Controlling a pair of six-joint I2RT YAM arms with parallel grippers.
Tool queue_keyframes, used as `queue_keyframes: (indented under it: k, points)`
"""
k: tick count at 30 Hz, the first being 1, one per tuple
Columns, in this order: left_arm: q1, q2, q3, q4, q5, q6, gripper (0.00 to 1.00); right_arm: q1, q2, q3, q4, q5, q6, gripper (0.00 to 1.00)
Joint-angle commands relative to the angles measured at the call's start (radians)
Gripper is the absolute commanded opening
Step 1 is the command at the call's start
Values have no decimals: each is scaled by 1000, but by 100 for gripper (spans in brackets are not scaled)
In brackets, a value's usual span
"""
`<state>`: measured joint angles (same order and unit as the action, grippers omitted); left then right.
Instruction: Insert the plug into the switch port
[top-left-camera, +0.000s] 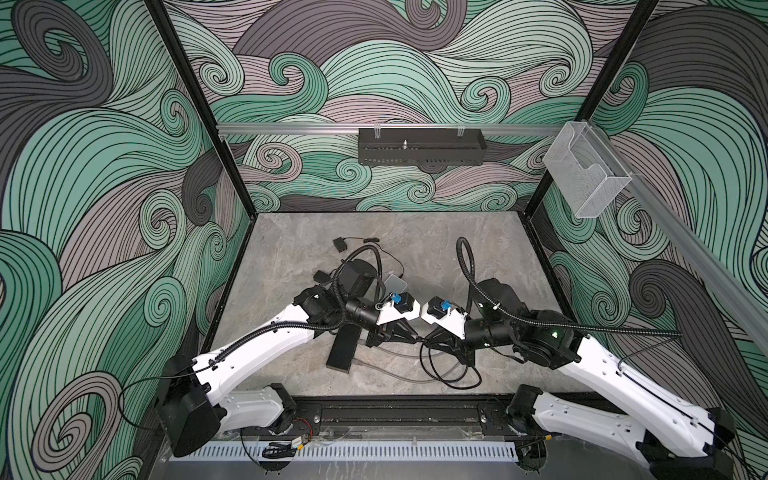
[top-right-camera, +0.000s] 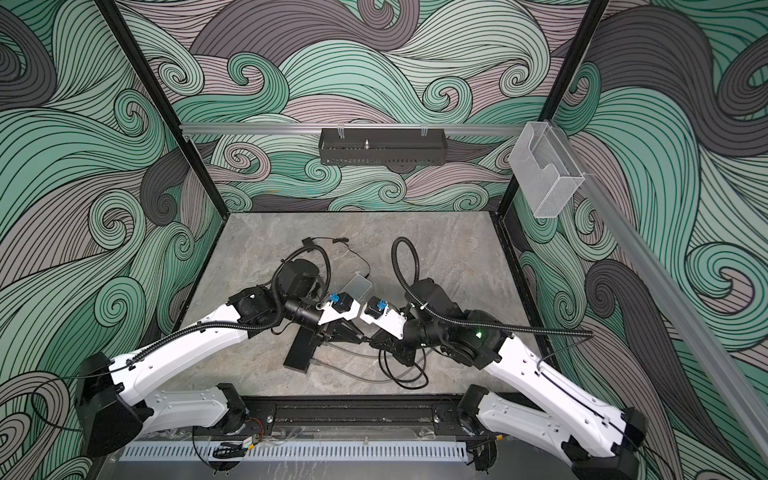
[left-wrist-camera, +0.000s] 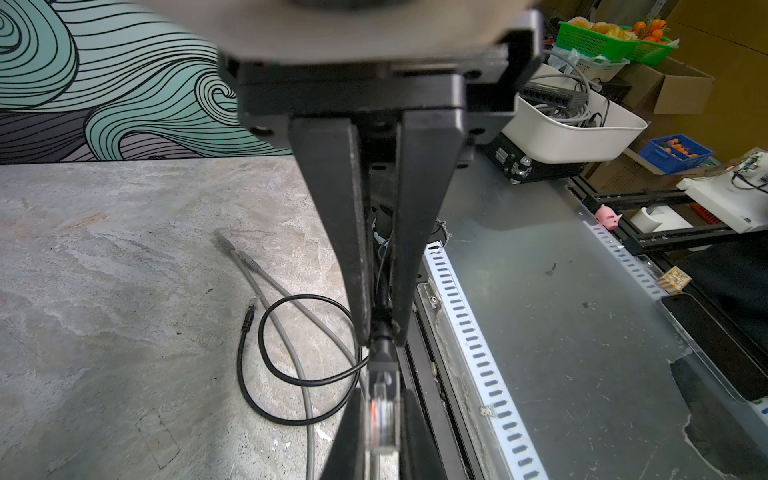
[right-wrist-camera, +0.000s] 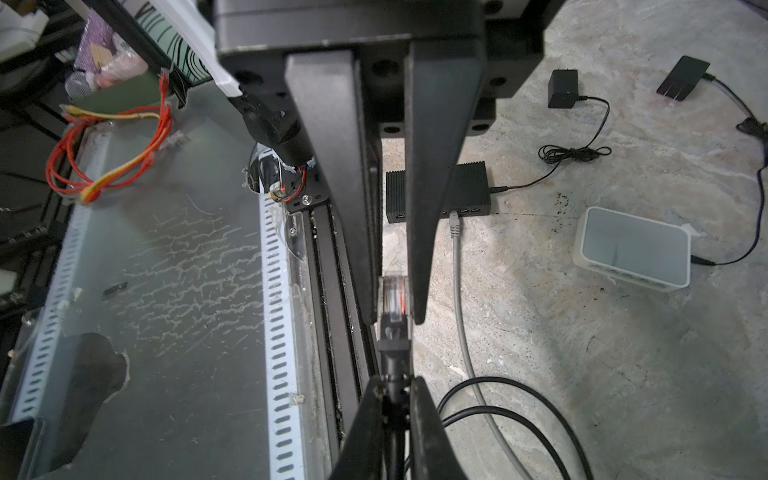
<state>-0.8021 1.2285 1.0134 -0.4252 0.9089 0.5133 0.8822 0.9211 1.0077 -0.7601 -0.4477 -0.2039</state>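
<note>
Right pincer (right-wrist-camera: 392, 320) clamps our plug (right-wrist-camera: 393, 291); left pincer (left-wrist-camera: 381, 338) grips its boot (left-wrist-camera: 382, 357).
We see both near the black switch (right-wrist-camera: 469, 187), with cables, a white box and power adapters around them.

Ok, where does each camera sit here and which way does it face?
Top views: high over the black front rail, looking down on the grey stone-look tabletop; both white arms show, left claw and right claw meeting tip to tip.
Left wrist: on the left arm, looking along its claw at the black cable's clear plug, right claw's tips beyond.
Right wrist: on the right arm, looking along its claw past the plug to the black ribbed switch box.
Shared: both wrist views show the plug gripped by both claws.
</note>
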Motion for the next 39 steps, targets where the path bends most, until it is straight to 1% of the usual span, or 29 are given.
queue_keyframes:
  k: [1, 2, 4, 6, 7, 9, 12, 13, 14, 15, 18, 19, 21, 23, 25, 27, 29, 33, 35, 37, 38, 39]
  points:
    - [-8, -12, 28, 16, 22, 3, 0, -3, -4, -6, 8, -11, -4, 3]
    - [-8, -12, 27, 25, 12, -9, 6, -3, -4, -7, 9, -10, -5, 0]
    - [-6, -28, 8, 92, -52, -84, 40, -4, -8, -8, 13, 2, -6, 0]
    - [3, -56, -16, 165, -117, -158, 60, -11, -10, -8, 19, 32, -5, 0]
    - [11, -76, -23, 188, -178, -214, 71, -20, -11, -4, 19, 65, -8, 0]
    - [32, -111, -26, 209, -302, -300, 84, -54, -4, 16, 22, 143, -19, 0]
    - [93, -127, -27, 241, -419, -389, 90, -155, 18, 59, 63, 237, -63, 0]
    - [116, -123, -26, 250, -438, -414, 98, -199, 29, 77, 84, 236, -110, 0]
    - [134, -119, -27, 261, -455, -438, 99, -229, 39, 94, 108, 256, -155, 0]
    - [153, -113, -27, 274, -472, -474, 99, -254, 58, 123, 133, 304, -206, 0]
    - [213, -95, -34, 317, -482, -550, 98, -297, 162, 277, 155, 491, -314, 0]
    - [235, -88, -38, 332, -483, -577, 99, -309, 197, 324, 178, 532, -343, 0]
    - [272, -80, -48, 356, -516, -640, 99, -334, 255, 379, 222, 533, -388, 0]
    - [302, -78, -58, 368, -560, -698, 99, -343, 302, 421, 250, 552, -404, 0]
    - [316, -82, -66, 373, -585, -730, 99, -348, 336, 403, 310, 555, -421, 0]
    - [320, -87, -70, 369, -613, -751, 98, -356, 377, 373, 328, 538, -427, 0]
    - [322, -89, -68, 351, -632, -760, 99, -371, 411, 320, 347, 493, -398, 0]
    - [323, -70, -88, 342, -675, -760, 99, -382, 441, 119, 497, 388, -316, 0]
    - [323, -45, -94, 353, -663, -761, 98, -381, 455, 44, 547, 336, -290, 0]
    - [323, -10, -91, 359, -639, -769, 96, -381, 480, 6, 560, 294, -260, 0]
    - [325, 15, -84, 359, -625, -777, 94, -381, 498, -4, 558, 266, -242, 0]
    - [328, 42, -74, 356, -608, -784, 89, -379, 515, -11, 558, 233, -226, 0]
